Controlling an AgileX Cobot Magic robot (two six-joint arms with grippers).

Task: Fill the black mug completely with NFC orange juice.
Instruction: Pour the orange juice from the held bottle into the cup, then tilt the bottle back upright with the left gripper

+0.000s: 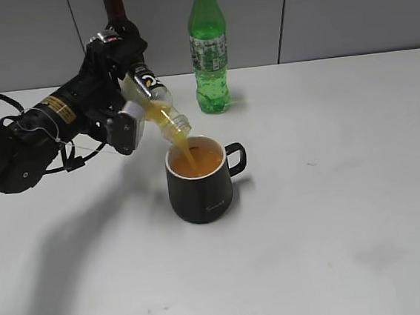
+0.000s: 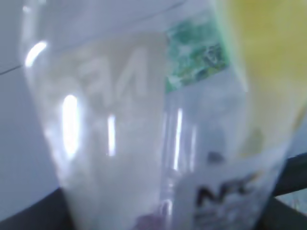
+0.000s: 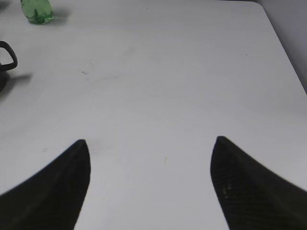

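The black mug [image 1: 200, 182] stands mid-table, handle to the right, holding orange juice [image 1: 195, 161] near its rim. My left gripper [image 1: 132, 105] is shut on the small clear NFC juice bottle [image 1: 154, 103], tilted neck-down over the mug's left rim, with a stream of juice running in. In the left wrist view the bottle [image 2: 158, 143] fills the frame, blurred, with its NFC label low and juice at the upper right. My right gripper [image 3: 149, 143] is open and empty over bare table; the mug's handle [image 3: 7, 60] shows at that view's left edge.
A green soda bottle [image 1: 208, 50] stands upright behind the mug near the back wall, and also shows in the right wrist view [image 3: 36, 10]. A dark bottle neck [image 1: 113, 4] rises behind my left arm. The white table [image 1: 334, 212] stretches to the right and front.
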